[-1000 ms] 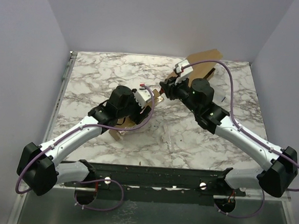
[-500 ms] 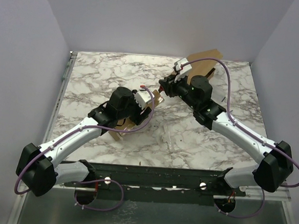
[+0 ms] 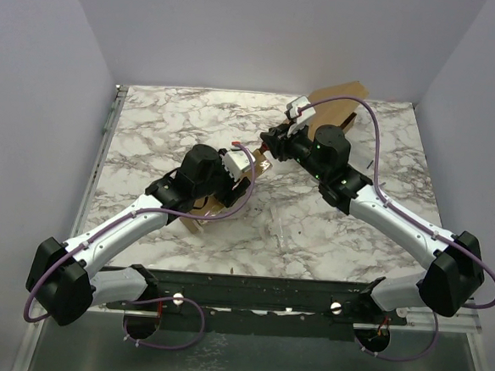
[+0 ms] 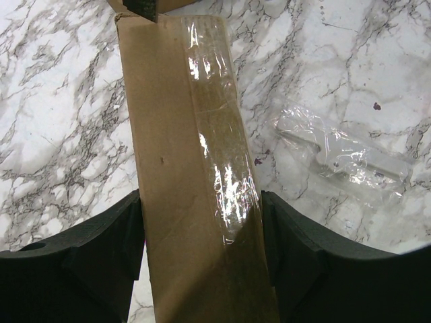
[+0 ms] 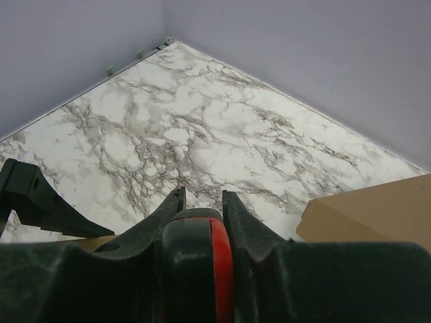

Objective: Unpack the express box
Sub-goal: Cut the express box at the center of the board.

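Observation:
The express box [image 4: 192,155] is a brown cardboard carton with a strip of clear tape along it. My left gripper [image 4: 202,208] is shut on it, one black finger pressing each side. From above, the box [image 3: 196,222] lies under the left gripper [image 3: 238,173] at mid-table. My right gripper [image 5: 201,196] is shut on a black and red cutter [image 5: 202,256], whose blade tip is hidden. In the top view the right gripper [image 3: 270,148] hovers just beyond the box's far end.
A crumpled clear plastic bag [image 4: 343,158] lies on the marble to the right of the box; from above this plastic bag [image 3: 279,226] sits between the arms. A loose cardboard piece [image 3: 336,105] rests at the back right, and that cardboard [image 5: 377,208] also shows in the right wrist view.
My right arm has shifted a little left and back with the cutter, closer to the box's far end. The left arm and the box have not moved.

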Available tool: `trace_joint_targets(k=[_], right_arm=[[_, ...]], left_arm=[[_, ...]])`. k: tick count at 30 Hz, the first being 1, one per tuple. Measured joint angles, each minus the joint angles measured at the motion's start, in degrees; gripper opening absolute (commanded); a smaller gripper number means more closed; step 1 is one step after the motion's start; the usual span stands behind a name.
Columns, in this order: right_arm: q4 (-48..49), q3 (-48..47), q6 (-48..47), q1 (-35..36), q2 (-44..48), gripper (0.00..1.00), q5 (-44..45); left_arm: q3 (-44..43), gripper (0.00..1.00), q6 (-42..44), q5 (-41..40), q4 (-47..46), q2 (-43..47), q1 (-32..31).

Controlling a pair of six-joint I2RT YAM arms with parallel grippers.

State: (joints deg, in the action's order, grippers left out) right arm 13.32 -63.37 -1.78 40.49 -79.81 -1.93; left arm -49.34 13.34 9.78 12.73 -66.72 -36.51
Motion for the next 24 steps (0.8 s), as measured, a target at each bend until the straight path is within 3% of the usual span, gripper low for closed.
trace_joint_targets(k=[24], right_arm=[[1.4,0.72,-1.27,-0.74,0.02,0.0,0.02]], left_arm=[[0.24,0.27,0.0,-0.15,-0.2,0.2,-0.26]])
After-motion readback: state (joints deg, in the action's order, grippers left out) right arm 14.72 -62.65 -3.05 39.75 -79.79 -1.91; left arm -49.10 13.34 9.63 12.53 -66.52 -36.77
